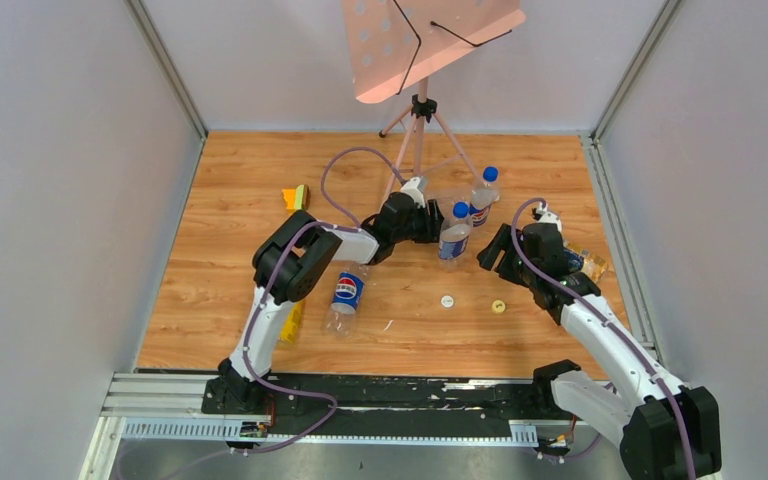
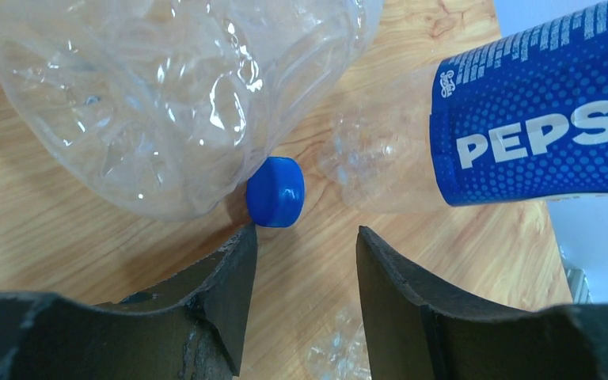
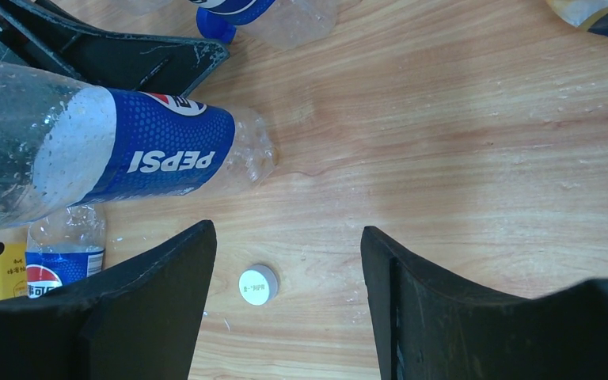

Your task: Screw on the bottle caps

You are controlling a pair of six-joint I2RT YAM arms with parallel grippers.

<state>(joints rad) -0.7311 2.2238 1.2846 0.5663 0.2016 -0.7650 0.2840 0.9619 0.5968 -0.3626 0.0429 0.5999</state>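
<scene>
Pepsi label (image 2: 538, 134) cut off at right edge; crumpled clear bottle (image 2: 174, 95) cropped at top, white cap print too small to read

white cap (image 1: 447, 300) and yellow cap (image 1: 499, 307) lie loose near two upright blue-capped bottles (image 1: 455, 238) (image 1: 482, 200).

Wooden table (image 1: 240, 200) with bottles (image 1: 346, 292), caps (image 1: 447, 300)

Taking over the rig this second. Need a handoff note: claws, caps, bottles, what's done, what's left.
Left claw: open, empty, tips just short of a blue cap beside a crushed clear bottle.
Right claw: open, empty, above the table to the right of the white cap.
Done: near standing bottle and far standing bottle wear blue caps.
Left: white cap and yellow cap loose on the table, not yet screwed on.
</scene>
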